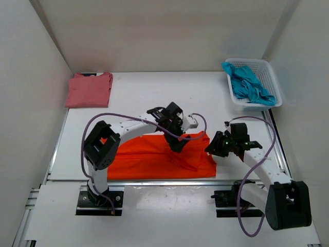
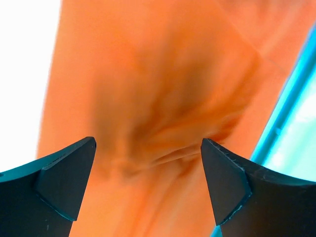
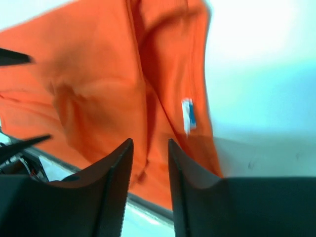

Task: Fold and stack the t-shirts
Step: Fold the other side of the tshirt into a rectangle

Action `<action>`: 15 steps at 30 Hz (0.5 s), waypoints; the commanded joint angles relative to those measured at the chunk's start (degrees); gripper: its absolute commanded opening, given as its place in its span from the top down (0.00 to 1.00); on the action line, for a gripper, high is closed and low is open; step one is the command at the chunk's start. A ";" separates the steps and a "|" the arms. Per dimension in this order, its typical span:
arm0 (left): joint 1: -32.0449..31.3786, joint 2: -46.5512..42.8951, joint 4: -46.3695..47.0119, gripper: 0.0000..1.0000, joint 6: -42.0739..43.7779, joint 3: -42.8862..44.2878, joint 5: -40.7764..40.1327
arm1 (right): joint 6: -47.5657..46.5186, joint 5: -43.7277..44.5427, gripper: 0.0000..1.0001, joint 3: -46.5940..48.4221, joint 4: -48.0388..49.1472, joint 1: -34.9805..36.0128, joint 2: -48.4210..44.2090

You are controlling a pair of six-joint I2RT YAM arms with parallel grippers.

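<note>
- End effectors, top external view: the left end effector [image 1: 176,145] points down onto the middle of the orange t-shirt [image 1: 149,159]. The right end effector [image 1: 213,148] sits just at that shirt's right end.
- Top external view, cloth: the orange t-shirt lies as a long, creased band along the near edge of the bench [image 1: 154,98]. The pink t-shirt [image 1: 90,88] lies folded flat at the far left corner. The teal t-shirt [image 1: 247,85] is crumpled inside the white lattice basket [image 1: 272,77] at the far right corner.
- Left wrist view: the left end effector [image 2: 148,148] is released, its jaws spread wide, with nothing between them. Rumpled folds of the orange t-shirt [image 2: 163,89] fill the field beneath.
- Right wrist view: the right end effector [image 3: 150,143] has its jaws parted by a narrow gap, with no cloth seen pinched. The orange t-shirt [image 3: 94,79] lies beyond, bearing a small white-and-blue label [image 3: 187,116] near its edge.
</note>
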 commanded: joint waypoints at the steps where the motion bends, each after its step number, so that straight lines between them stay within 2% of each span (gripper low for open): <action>1: 5.34 -6.22 0.47 0.02 0.22 2.80 -5.11 | -2.23 -0.05 0.57 5.28 3.27 -0.70 5.24; 7: 11.68 -5.26 3.54 0.06 1.89 0.35 -12.33 | -2.93 0.65 0.54 10.29 8.36 0.00 14.04; 10: 12.56 -3.77 5.39 0.06 3.38 -1.50 -16.37 | -3.19 0.30 0.54 11.88 8.72 -0.53 17.38; 15: 13.79 -0.17 6.97 0.07 3.65 -2.47 -17.69 | -3.98 -1.02 0.55 13.29 9.34 -0.35 21.08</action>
